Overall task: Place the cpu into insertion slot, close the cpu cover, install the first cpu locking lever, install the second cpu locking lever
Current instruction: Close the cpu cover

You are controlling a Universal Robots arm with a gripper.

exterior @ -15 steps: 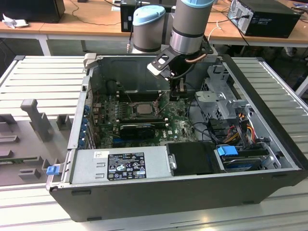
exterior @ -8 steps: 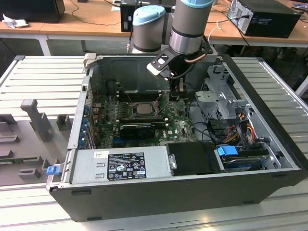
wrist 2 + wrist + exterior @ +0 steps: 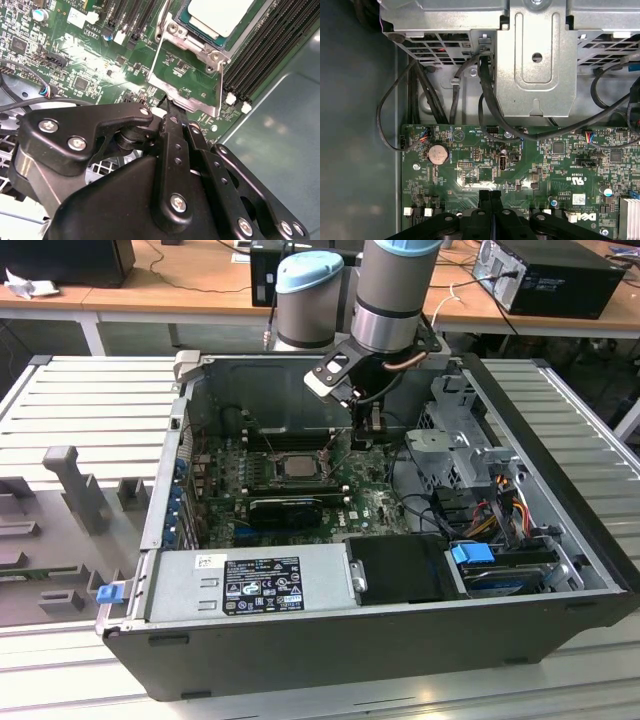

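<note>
The hand (image 3: 362, 440) hangs inside an open computer case (image 3: 560, 570) that lies on a slatted metal counter (image 3: 80, 390). Its two black fingers (image 3: 484, 197) are pressed together with only a thin seam between them, and nothing is held between them.

In the second wrist view the hand (image 3: 172, 106) has its tips right at the free edge of the cover frame (image 3: 195, 102). The frame is swung open, away from the socket (image 3: 202, 46), and the green circuit board (image 3: 75, 60) shows through its square cut-out. I cannot tell whether the tips press on the frame or only touch it.

The processor chip (image 3: 220, 15) already sits in the socket, pale metal top up, on the far side of the open frame from the hand. The frame lies between the two, so the hand is near the chip but not touching it. Long black memory slots (image 3: 260, 50) run just beside the socket.

In the exterior view the chip (image 3: 297, 466) lies flat near the middle of the board. The hand is toward the exterior view's right of it and a little farther back. A grey power supply box (image 3: 250, 580) fills the near side of the case.

The first wrist view has the closed fingertips over the board, with a round coin battery (image 3: 437, 153), black cables (image 3: 485, 95) and a grey metal drive cage (image 3: 535, 55) beyond them.
</note>
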